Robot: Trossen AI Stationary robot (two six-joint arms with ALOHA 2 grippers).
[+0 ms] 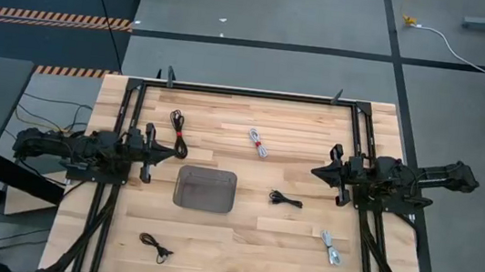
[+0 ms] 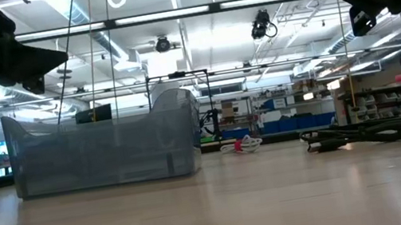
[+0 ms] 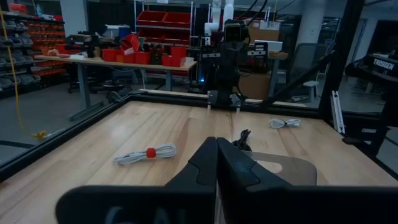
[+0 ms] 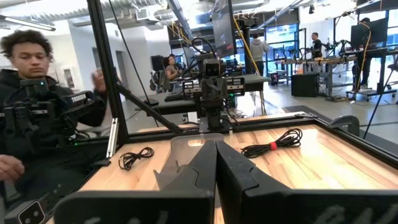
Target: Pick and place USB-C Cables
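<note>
Five small cable bundles lie flat on the wooden table. In the high view they are a black one with a red tie [image 1: 178, 132] at far left, a white one with a red tie [image 1: 258, 143] at far centre, a black one [image 1: 286, 199] right of the grey tray [image 1: 205, 189], a white-grey one [image 1: 331, 247] at near right, and a black one [image 1: 156, 247] at near left. My left gripper [image 1: 170, 153] [image 3: 216, 142] hovers shut left of the tray. My right gripper [image 1: 314, 173] [image 4: 216, 144] hovers shut to the tray's right, facing it.
A dark metal frame [image 1: 256, 93] borders the table's far edge and sides. The low view shows the tray [image 2: 101, 148] standing on the table, with a black cable [image 2: 361, 134] to its right. A person [image 4: 37, 118] sits beyond the table's left side.
</note>
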